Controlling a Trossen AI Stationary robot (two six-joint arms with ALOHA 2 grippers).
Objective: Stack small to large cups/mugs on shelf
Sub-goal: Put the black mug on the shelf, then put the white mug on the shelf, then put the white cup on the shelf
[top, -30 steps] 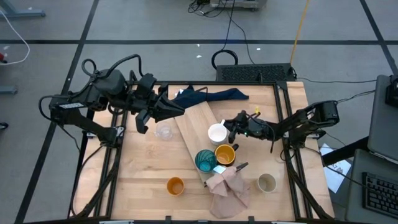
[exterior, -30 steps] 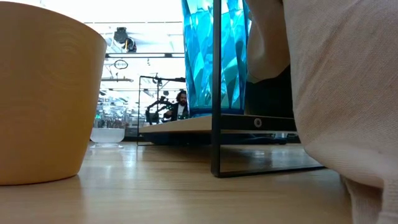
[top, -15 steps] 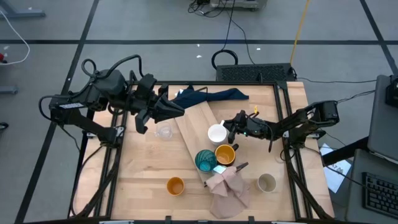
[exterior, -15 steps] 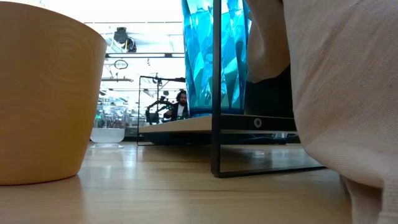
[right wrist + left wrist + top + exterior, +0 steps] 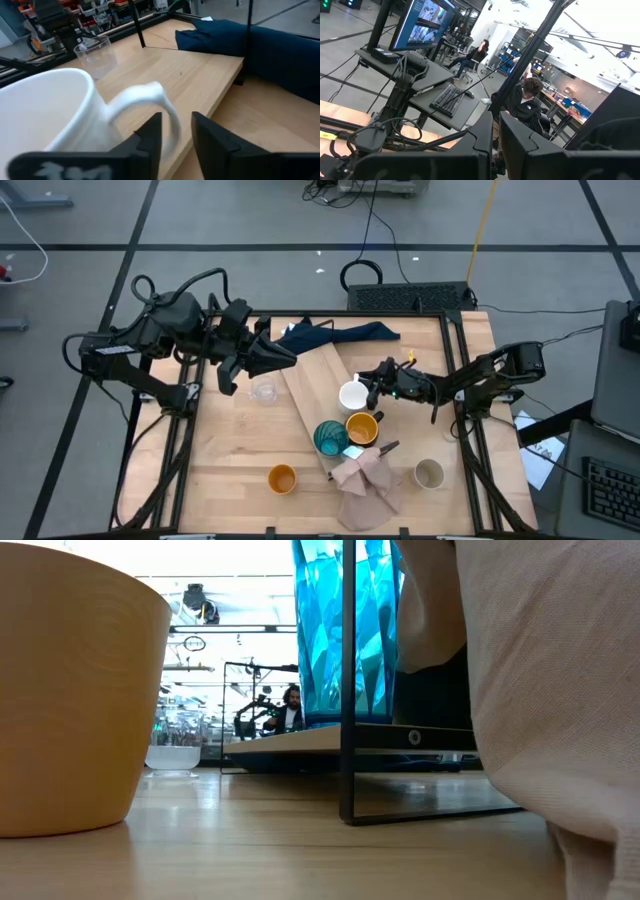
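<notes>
On the pale wood shelf (image 5: 310, 395) a white mug (image 5: 350, 395) stands upright on its base, its handle (image 5: 165, 107) between the open fingers of my right gripper (image 5: 176, 132), which reaches in level from the table's right. The teal cup (image 5: 330, 438) and mustard-yellow mug (image 5: 362, 428) stand nearer on the shelf. On the table stand the orange cup (image 5: 282, 478), the beige-grey cup (image 5: 429, 474) and the clear glass (image 5: 263, 391). My left gripper (image 5: 287, 358) hangs shut, high over the shelf's far end. My right gripper has the white mug's handle (image 5: 172, 125) between its open fingers, which come level from the table's right. A gap shows beside one finger (image 5: 210, 137); whether the other finger touches the handle, I cannot tell. The mug stands upright on the shelf.
A dark blue cloth (image 5: 340, 333) lies at the table's far edge, and a pinkish-beige cloth (image 5: 368, 480) covers the shelf's near end. The low view shows the orange cup (image 5: 70, 690) close by, the teal cup (image 5: 345, 630) and the cloth (image 5: 540, 690).
</notes>
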